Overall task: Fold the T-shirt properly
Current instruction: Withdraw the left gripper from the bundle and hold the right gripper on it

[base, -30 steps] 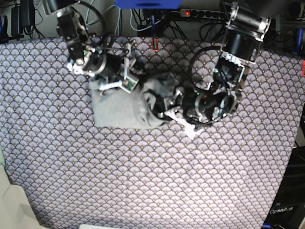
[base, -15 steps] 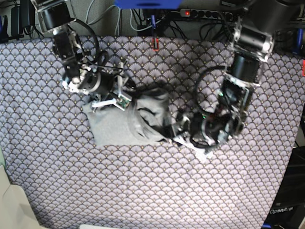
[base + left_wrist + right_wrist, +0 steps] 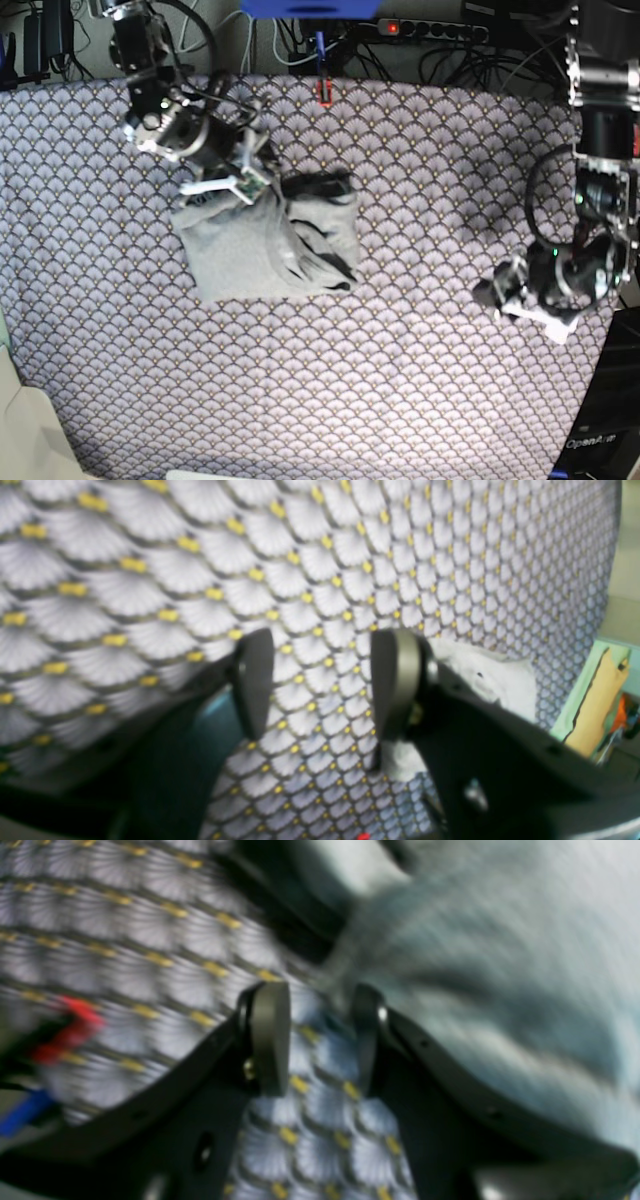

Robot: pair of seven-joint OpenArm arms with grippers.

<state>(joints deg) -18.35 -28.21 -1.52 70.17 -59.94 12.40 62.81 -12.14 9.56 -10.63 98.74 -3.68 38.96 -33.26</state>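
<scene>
Base view: both arms have drawn back from the shirt (image 3: 265, 245).
Left gripper (image 3: 320, 680): released, empty, now well apart from the shirt, over bare cloth (image 3: 400, 380).
Right gripper (image 3: 312, 1040): released, holding nothing, just beside the shirt's far edge.
Shirt: compact bundle, rumpled along one side.
Meaning: fold looks nearly done; probably smoothing remains.

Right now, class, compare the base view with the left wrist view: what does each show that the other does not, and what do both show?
Only the base view shows most of the T-shirt, folded into a rumpled bundle, with the right gripper at its top corner, plus the power strip.

Only the left wrist view shows the left gripper's fingers close up, apart, with nothing between them.

Both show the patterned cloth, some of the T-shirt and the left gripper.
</scene>
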